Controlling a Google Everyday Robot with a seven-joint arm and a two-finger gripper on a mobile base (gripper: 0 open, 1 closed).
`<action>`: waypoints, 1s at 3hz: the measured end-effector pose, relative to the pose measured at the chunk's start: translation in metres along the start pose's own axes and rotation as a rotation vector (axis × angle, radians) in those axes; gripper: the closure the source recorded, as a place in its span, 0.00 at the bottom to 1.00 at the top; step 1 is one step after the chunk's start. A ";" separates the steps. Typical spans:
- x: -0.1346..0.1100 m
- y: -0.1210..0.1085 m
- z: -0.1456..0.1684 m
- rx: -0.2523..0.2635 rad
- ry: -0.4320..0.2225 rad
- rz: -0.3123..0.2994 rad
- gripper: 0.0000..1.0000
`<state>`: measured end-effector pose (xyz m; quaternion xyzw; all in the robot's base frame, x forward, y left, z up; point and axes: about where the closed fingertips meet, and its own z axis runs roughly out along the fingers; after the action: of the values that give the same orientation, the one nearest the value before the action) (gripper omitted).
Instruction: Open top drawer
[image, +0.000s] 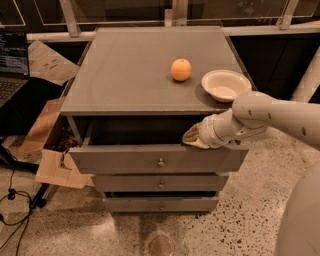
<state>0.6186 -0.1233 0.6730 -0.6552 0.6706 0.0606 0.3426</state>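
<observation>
The top drawer (125, 159) is a long grey panel with a small round metal knob (160, 162) at its centre. It stands pulled out from the grey cabinet (115, 75), with a dark gap above its front. My gripper (192, 137) is at the drawer's upper edge, right of centre, at the end of my white arm (265, 120) that reaches in from the right. Two narrower grey drawer fronts (160, 183) sit below the top drawer.
An orange (181, 69) and a white bowl (225, 85) sit on the cabinet top, right of centre. Cardboard (50, 160) lies on the floor to the left, with cables (15, 200) and a laptop (12, 65) nearby. A railing (170, 15) runs behind.
</observation>
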 end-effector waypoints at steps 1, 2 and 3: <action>0.013 0.001 -0.011 -0.025 -0.021 -0.005 1.00; 0.013 0.001 -0.011 -0.025 -0.021 -0.005 1.00; 0.011 0.000 -0.013 -0.027 -0.019 -0.007 1.00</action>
<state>0.6143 -0.1394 0.6765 -0.6613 0.6642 0.0749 0.3404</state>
